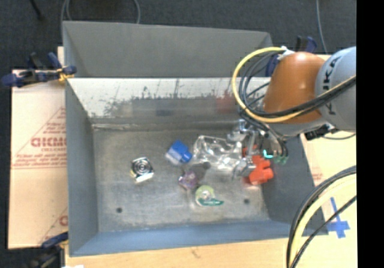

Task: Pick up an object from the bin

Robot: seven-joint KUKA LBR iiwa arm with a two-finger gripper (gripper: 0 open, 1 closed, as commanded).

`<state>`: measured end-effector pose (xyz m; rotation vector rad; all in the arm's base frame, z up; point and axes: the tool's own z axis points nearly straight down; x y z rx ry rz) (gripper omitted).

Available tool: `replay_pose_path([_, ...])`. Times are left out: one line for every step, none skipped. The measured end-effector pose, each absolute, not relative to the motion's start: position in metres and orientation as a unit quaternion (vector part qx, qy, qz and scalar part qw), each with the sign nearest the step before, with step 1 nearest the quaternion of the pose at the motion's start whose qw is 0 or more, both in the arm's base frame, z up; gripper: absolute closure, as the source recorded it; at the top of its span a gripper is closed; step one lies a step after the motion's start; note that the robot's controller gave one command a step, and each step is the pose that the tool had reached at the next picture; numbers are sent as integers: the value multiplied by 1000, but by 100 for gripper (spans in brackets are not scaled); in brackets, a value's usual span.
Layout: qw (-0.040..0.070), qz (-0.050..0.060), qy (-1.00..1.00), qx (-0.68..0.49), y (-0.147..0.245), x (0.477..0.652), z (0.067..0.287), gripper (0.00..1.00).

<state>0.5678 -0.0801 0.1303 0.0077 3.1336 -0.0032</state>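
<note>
My gripper (251, 145) is low at the right side of the bin, under the arm's orange cover. It hangs just over the right end of a crumpled clear plastic piece (211, 151) that lies in the middle. A red block-shaped thing (260, 172) lies directly below and in front of the gripper, close to it or touching it. A small blue thing (178, 153) rests at the left end of the clear plastic.
A small purple piece (188, 180) and a green-and-white ring (207, 196) lie in front of the plastic. A silver round thing (141, 168) sits alone on the left floor. The bin's right wall is close behind the gripper.
</note>
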Motion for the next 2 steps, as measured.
replay_pose_path([5,0,1000,17,-77,593,84,0])
replay_pose_path([3,-3,997,79,-64,599,77,0])
